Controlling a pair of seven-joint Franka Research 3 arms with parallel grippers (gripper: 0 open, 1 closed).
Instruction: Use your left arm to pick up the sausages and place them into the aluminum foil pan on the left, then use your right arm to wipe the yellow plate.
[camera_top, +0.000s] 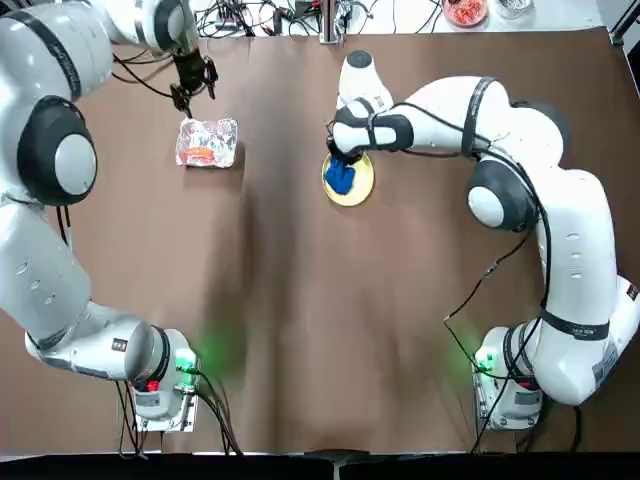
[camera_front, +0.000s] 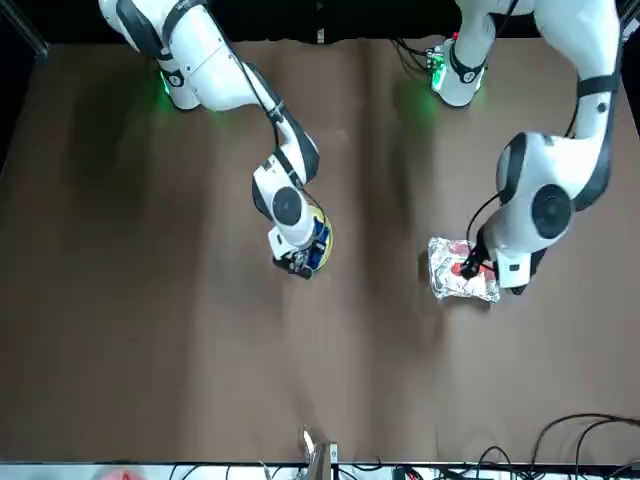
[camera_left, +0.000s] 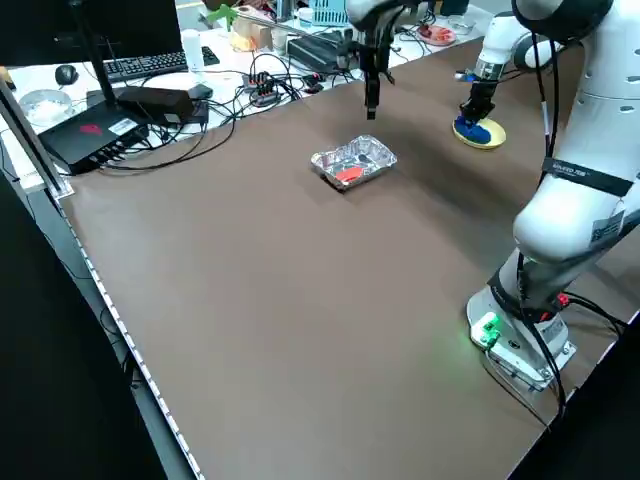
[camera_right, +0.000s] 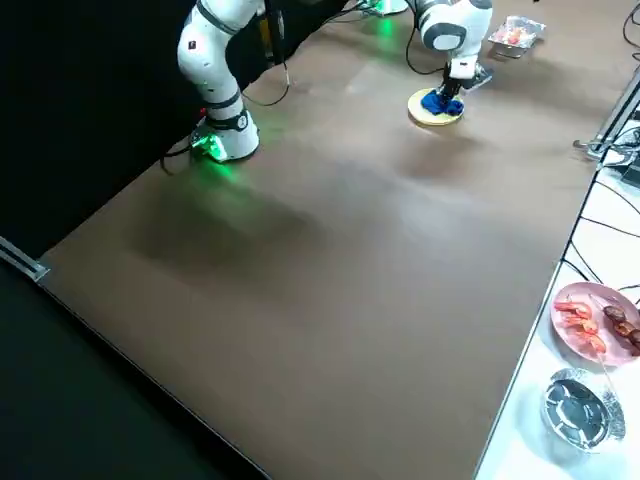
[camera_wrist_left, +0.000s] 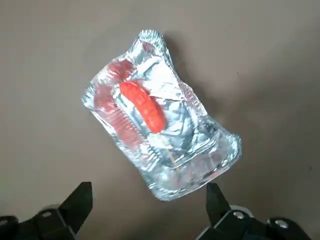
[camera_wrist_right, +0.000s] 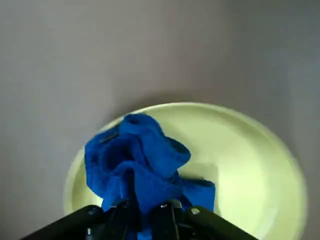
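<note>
Right gripper (camera_wrist_right: 145, 210) points down over the yellow plate (camera_wrist_right: 240, 150), jaws clamped on a bunched blue cloth (camera_wrist_right: 142, 165) resting on the plate. Left gripper (camera_wrist_left: 145, 210) hangs above the aluminum foil pan (camera_wrist_left: 195, 150), jaws apart, empty. 1 red-orange sausage (camera_wrist_left: 142, 106) lies inside the crinkled pan.

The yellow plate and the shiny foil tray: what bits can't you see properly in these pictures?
- Round pale-yellow plate: the crumpled blue cloth held in the right gripper covers part of it, so any dirt beneath is hidden.
- Crinkled silver foil pan: the small red-orange sausage hides the foil beneath it.
- Front view: the left arm hides the pan's edge.
</note>
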